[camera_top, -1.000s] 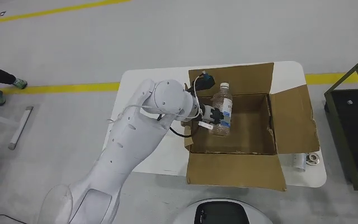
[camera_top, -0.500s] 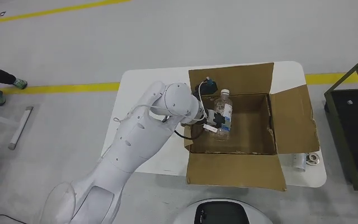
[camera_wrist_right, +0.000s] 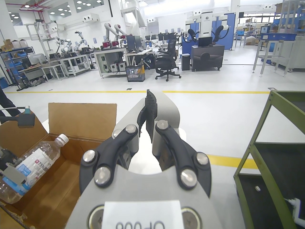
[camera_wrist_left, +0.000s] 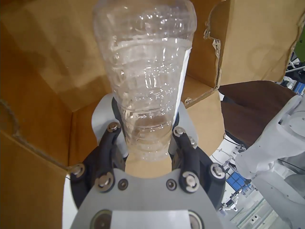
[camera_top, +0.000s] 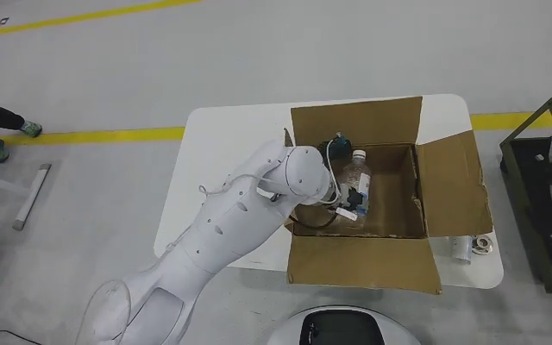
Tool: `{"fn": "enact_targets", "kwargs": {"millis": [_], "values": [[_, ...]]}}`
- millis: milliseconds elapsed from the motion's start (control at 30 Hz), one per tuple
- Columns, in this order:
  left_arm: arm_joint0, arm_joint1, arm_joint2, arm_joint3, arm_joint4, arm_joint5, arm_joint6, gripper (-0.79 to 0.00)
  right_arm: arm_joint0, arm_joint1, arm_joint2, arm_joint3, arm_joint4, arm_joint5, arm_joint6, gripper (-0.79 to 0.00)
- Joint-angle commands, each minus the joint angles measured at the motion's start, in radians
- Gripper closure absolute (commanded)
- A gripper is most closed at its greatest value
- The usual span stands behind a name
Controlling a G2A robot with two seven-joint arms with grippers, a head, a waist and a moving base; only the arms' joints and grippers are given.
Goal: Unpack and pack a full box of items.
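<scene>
A clear plastic water bottle [camera_top: 356, 181] with a white cap hangs tilted inside the open cardboard box [camera_top: 448, 185]; my left gripper [camera_top: 348, 200] is shut on its lower body. In the left wrist view the bottle [camera_wrist_left: 145, 65] rises between the black fingers [camera_wrist_left: 108, 144], looking empty, the box wall [camera_wrist_left: 35, 77] behind it. My right gripper [camera_wrist_right: 149, 113] is off to the box's side, shut with nothing in it. From there the bottle [camera_wrist_right: 31, 165] and the box [camera_wrist_right: 81, 113] are seen low at one side.
The box sits on a white table [camera_top: 224, 155]. Two small items [camera_top: 470, 247] lie on the table's near right corner beside the box flap. A green metal rack [camera_wrist_right: 269, 158] stands to the right of the table.
My left arm has carried the bottle rightward and deeper into the box, from near its left wall toward the middle. The bottle has sunk lower.
</scene>
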Motion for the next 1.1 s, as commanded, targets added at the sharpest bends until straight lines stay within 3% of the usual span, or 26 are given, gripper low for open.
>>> {"fn": "enact_targets", "kwargs": {"millis": [0,367,933,967,1000,1033,1067], "values": [[-0.025,-0.011,0.059,0.041,-0.015,0.032,0.032,0.0,-0.002,0.0,-0.002,-0.001,0.002,-0.001,-0.002,0.0],[-0.194,-0.077,0.34,0.232,-0.197,0.143,0.143,0.0,-0.007,-0.001,0.004,-0.002,0.008,-0.004,-0.006,0.0],[-0.152,-0.187,0.34,0.467,-0.051,0.054,0.053,0.0,-0.005,-0.002,0.008,-0.003,0.019,-0.009,-0.006,0.0],[-0.15,-0.194,0.34,0.48,-0.048,0.048,0.048,-0.055,-0.006,-0.003,0.008,-0.004,0.019,-0.009,-0.007,0.0],[-0.149,-0.2,0.34,0.493,-0.046,0.044,0.044,-0.336,-0.007,-0.003,0.008,-0.005,0.019,-0.009,-0.007,0.0],[-0.147,-0.209,0.34,0.51,-0.041,0.04,0.04,-0.785,-0.008,-0.003,0.009,-0.006,0.018,-0.009,-0.006,0.0],[-0.147,-0.214,0.34,0.518,-0.04,0.037,0.037,-0.785,-0.009,-0.003,0.009,-0.006,0.017,-0.009,-0.006,0.0]]}}
